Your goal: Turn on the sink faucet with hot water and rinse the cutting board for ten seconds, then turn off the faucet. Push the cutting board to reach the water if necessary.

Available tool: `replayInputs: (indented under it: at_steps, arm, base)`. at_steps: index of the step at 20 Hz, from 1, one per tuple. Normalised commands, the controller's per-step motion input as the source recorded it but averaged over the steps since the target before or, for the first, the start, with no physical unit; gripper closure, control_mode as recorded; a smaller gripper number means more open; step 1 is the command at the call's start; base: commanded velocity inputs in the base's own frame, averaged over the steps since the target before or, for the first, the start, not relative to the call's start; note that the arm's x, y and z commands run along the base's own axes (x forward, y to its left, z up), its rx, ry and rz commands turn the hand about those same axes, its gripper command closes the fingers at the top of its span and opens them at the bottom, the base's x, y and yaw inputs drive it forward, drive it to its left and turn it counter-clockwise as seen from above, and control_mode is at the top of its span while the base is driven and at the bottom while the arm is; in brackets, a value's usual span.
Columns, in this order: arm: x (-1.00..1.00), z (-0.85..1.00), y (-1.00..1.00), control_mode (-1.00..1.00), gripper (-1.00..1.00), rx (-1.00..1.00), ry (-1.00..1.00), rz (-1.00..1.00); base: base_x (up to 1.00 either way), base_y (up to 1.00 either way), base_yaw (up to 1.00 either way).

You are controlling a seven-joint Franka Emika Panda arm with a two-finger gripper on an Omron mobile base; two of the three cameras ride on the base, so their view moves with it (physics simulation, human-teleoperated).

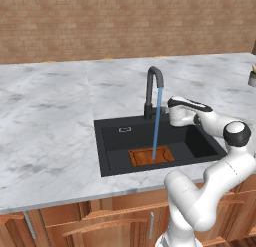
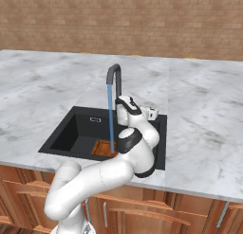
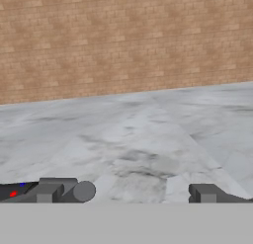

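While the water runs, the step in hand looks like the rinse itself, so these lines go from the biggest thing down.

Worktop: the grey-white marble worktop [image 1: 50, 121] carries the recessed basin; the arm needs nothing from it but room to wait.

Sink: the rectangular matte black sink [image 1: 112, 141] holds the board on its floor, toward the front wall.

Faucet: the tall matte black gooseneck sink faucet [image 1: 152, 88] is on; my judgement is that the lever at its base should be left alone until the count is up, then reached from the right side.

Cutting board: the small flat orange-brown wooden cutting board [image 1: 151, 156] lies flat in the basin, under the spout.

Water: the thin translucent blue stream of water [image 1: 157, 123] lands on the board, so no push seems called for.

Fingers: the two dark fingers [image 3: 134, 192] stand well apart with the end of the faucet's lever between them, parted and holding nothing, beside the faucet's base.

Best practice: hold the hand clear of the stream and near the lever.

Views: the left base view shows the whole board and the stream's landing point; the right base view hides part of the board behind the arm; the hand view looks over the marble to a brick wall [image 3: 123, 35].
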Motion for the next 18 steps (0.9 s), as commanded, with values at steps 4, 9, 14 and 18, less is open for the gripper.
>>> replayInputs:
  at_steps: [4,9,14,18]
  arm:
    - [0.0,0.0,0.0,-1.0,-1.0,0.0,0.0,0.0]
    - [0.0,0.0,0.0,-1.0,-1.0,0.0,0.0,0.0]
    - [0.0,0.0,0.0,-1.0,-1.0,0.0,0.0,0.0]
    - [0.0,0.0,0.0,-1.0,-1.0,0.0,0.0,0.0]
  base:
    - [0.0,0.0,0.0]
    - [0.0,0.0,0.0]
    - [0.0,0.0,0.0]
    - [0.0,0.0,0.0]
